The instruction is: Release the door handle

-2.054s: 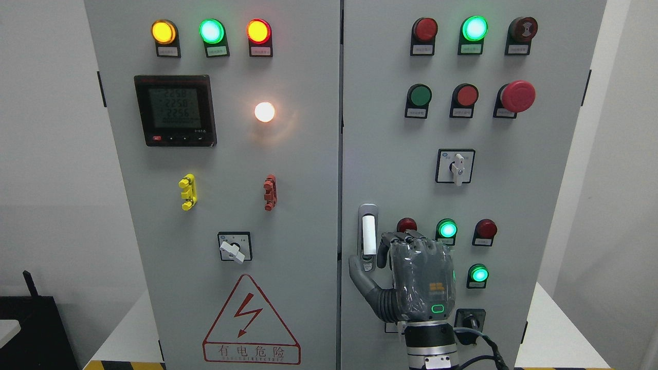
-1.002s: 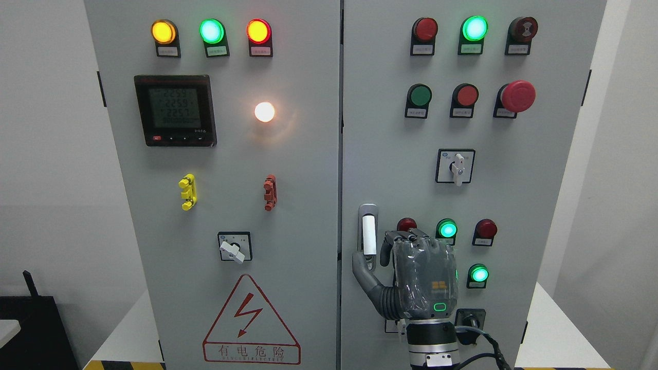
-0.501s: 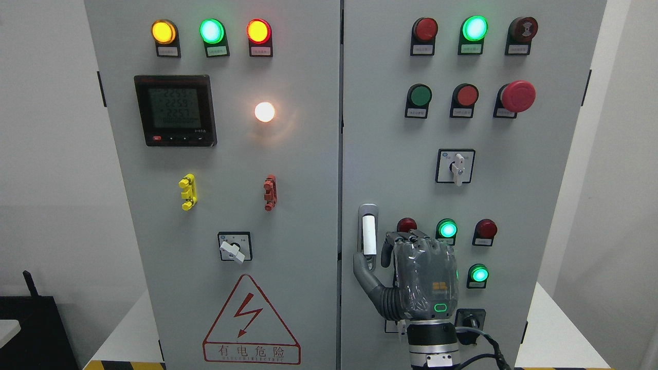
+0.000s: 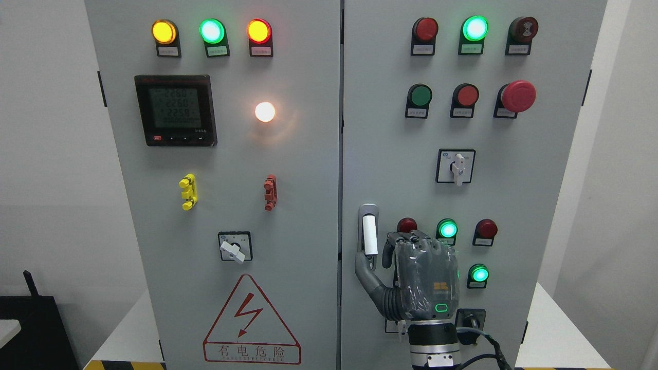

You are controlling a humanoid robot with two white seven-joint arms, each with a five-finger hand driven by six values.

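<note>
White door handle (image 4: 369, 235) — upright, long axis vertical, low on right cabinet door (image 4: 390, 169) | right hand (image 4: 424, 280) just right of it, thumb under its lower end | fingers (image 4: 406, 239) curled beside handle, contact unclear | left hand absent.

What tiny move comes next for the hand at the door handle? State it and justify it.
Probably tilt the handle out of upright, levering its lower end with the thumb of the right hand. Its thumb sits at the lower end of the white door handle and its fingers are curled just right of it, so it looks placed for this.
</note>
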